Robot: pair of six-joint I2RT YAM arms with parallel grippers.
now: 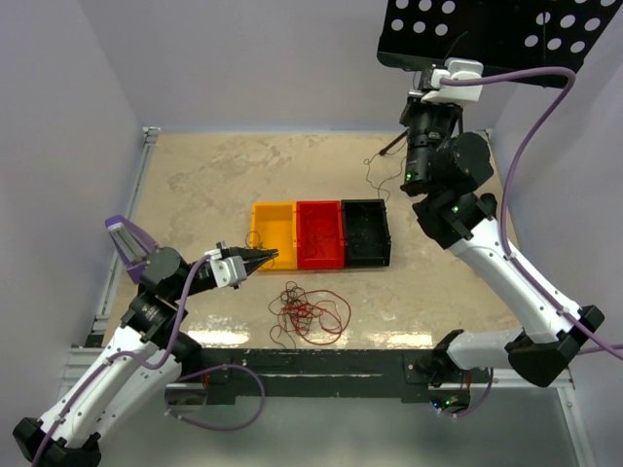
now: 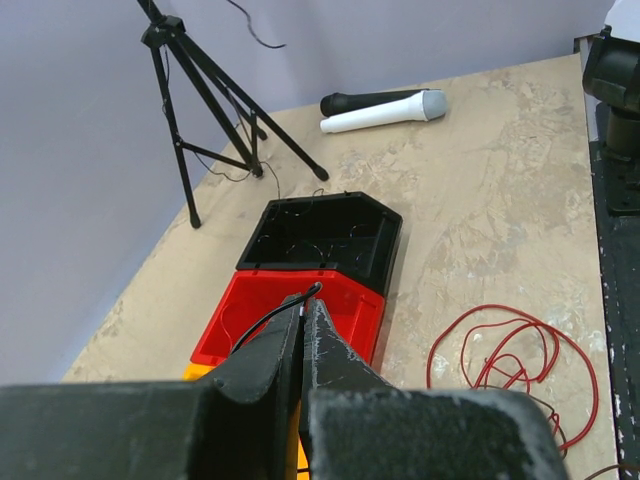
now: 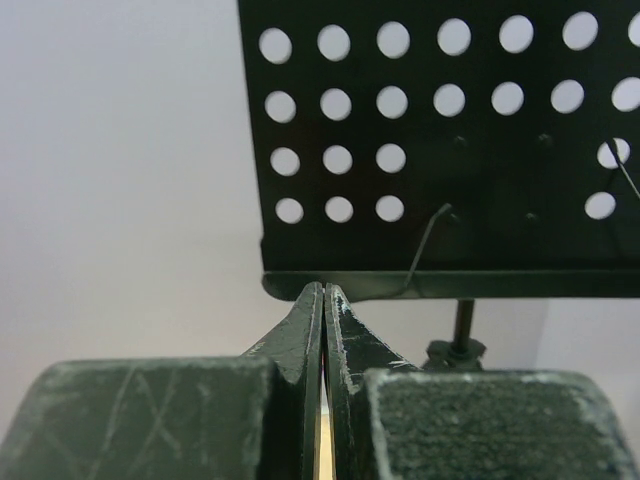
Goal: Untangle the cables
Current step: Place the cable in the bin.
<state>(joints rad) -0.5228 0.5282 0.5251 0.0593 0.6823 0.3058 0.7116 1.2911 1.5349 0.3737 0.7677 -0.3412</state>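
Cables (image 1: pixel 310 313) near left tool (image 1: pixel 271 256), dark strand (image 2: pixel 290 302) pinched

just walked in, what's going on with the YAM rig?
The left gripper is shut on a thin dark strand, holding it by the near edge of the yellow bin and red bin. The black bin beside them has a few fine strands in it. Most of the tangle, red and dark wires, lies on the table in front of the bins. The right gripper is shut on a thin dark strand, raised toward the music stand.
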